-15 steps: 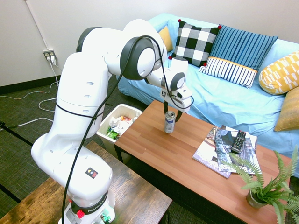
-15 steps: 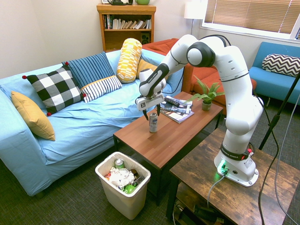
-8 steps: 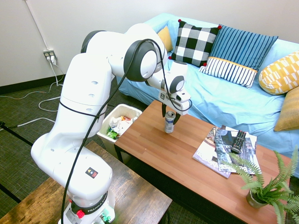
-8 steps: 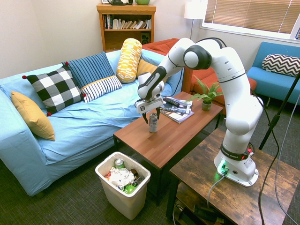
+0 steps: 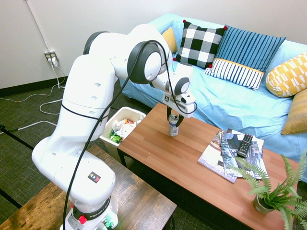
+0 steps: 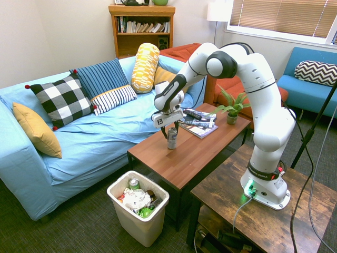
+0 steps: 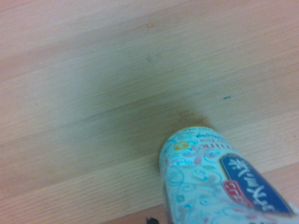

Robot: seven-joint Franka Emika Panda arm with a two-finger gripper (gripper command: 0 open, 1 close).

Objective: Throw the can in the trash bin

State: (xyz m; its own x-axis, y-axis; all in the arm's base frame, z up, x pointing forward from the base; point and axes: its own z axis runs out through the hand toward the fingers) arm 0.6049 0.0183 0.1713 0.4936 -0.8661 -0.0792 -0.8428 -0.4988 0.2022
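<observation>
Compared with a second ago, your gripper [image 5: 173, 119] has come down from above the can [image 5: 173, 126] so that its fingers now straddle the upper part, one on each side; from half a second ago the arm has barely shifted, and the fingers look drawn in closer around the can. You can't tell from either outside view whether they are actually pressing on the metal or just beside it. The can hasn't moved: it stands upright on the wooden coffee table [image 5: 192, 158], near the end closest to the trash bin [image 5: 122, 127] (which sits on the floor just off that end, litter showing inside). Up close in the wrist view, the can [image 7: 210, 182] is pale with light blue and pink swirls and a dark blue label panel edged in red.
</observation>
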